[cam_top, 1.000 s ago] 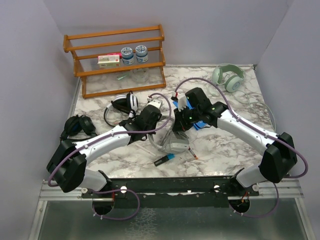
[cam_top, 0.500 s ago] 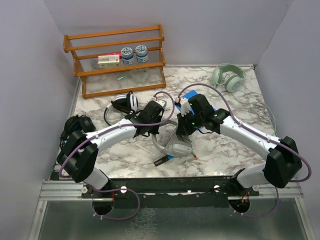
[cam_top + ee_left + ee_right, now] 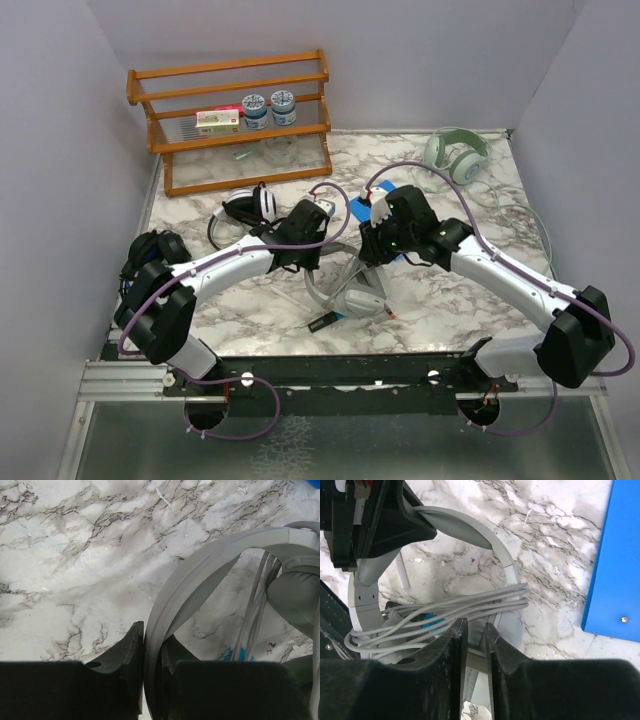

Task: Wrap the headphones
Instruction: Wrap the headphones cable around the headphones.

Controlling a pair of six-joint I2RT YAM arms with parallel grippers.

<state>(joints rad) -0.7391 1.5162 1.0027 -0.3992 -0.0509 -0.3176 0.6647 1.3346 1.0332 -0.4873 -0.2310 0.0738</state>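
Observation:
A pale grey pair of headphones (image 3: 352, 297) lies at the table's middle front, its cable (image 3: 470, 605) coiled in several loops across the band and ear cup. My left gripper (image 3: 152, 640) is shut on the grey headband (image 3: 200, 575), which runs up between its fingers. My right gripper (image 3: 475, 627) hovers just over the coiled cable with its jaws slightly apart and nothing between them. In the top view the left gripper (image 3: 316, 262) and the right gripper (image 3: 368, 256) face each other over the headphones. Other headphones lie around: a black pair (image 3: 158, 250), a white-and-black pair (image 3: 245, 207), a pale pair (image 3: 455, 155).
A wooden rack (image 3: 235, 120) with jars and a box stands at the back left. A blue flat object (image 3: 615, 555) lies beside the right gripper. A dark pen with a blue tip (image 3: 325, 321) lies close to the grey headphones. Loose cable trails at the right edge (image 3: 525, 215).
The right gripper's jaws have parted from shut and it has shifted slightly back and right. The left arm has shifted slightly inward with the headband.

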